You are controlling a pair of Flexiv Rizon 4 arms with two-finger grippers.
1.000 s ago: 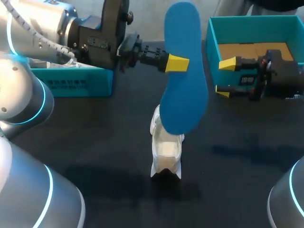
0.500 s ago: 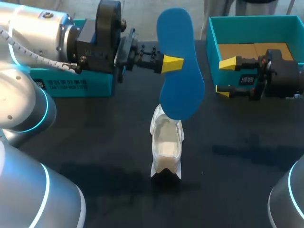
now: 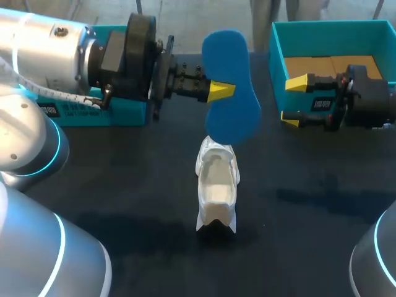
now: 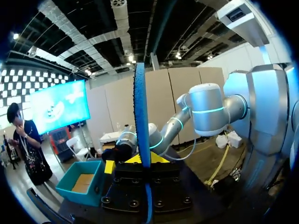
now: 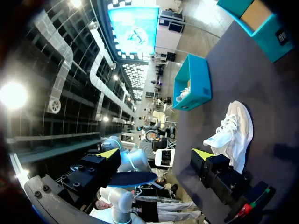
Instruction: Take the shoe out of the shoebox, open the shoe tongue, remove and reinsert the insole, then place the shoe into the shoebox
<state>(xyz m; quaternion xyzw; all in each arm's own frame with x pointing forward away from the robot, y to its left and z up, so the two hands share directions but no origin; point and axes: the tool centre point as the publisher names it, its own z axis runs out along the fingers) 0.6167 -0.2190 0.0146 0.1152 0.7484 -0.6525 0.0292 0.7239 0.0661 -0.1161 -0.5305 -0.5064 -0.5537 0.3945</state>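
- We are holding the blue insole [image 3: 229, 86] in the air, well above the table and completely out of the shoe. It is hanging roughly upright, with its lower end nearest the shoe.
- The left gripper [image 3: 223, 91] is clamping the insole across its narrow middle. One yellow tip is showing on the near face. In the left wrist view the insole is running edge-on between the fingers.
- We are judging the insole light, thin and bendy. The foam should be grippy, so slipping looks unlikely. The free ends will probably flop or buckle if we push one into the shoe.
- A mid-length pinch is working for carrying. For reinsertion we are expecting a hold nearer the heel end to steer the toe end in better.
- The white shoe is standing upright on its sole near the middle of the black table [image 3: 124, 179], and nothing is gripping it. It looks soft-sided and light, so it may slide or tip when the insole pushes in. We are thinking the other arm should brace it at the heel or collar.
- The right gripper [image 3: 294, 100] is hanging with its fingers apart and nothing between them, over the near left corner of the teal shoebox [image 3: 328, 25]. It is well apart from the shoe.
- The shoebox is sitting open at the far right. A second teal box [image 3: 93, 111] is sitting far left, behind our left arm.
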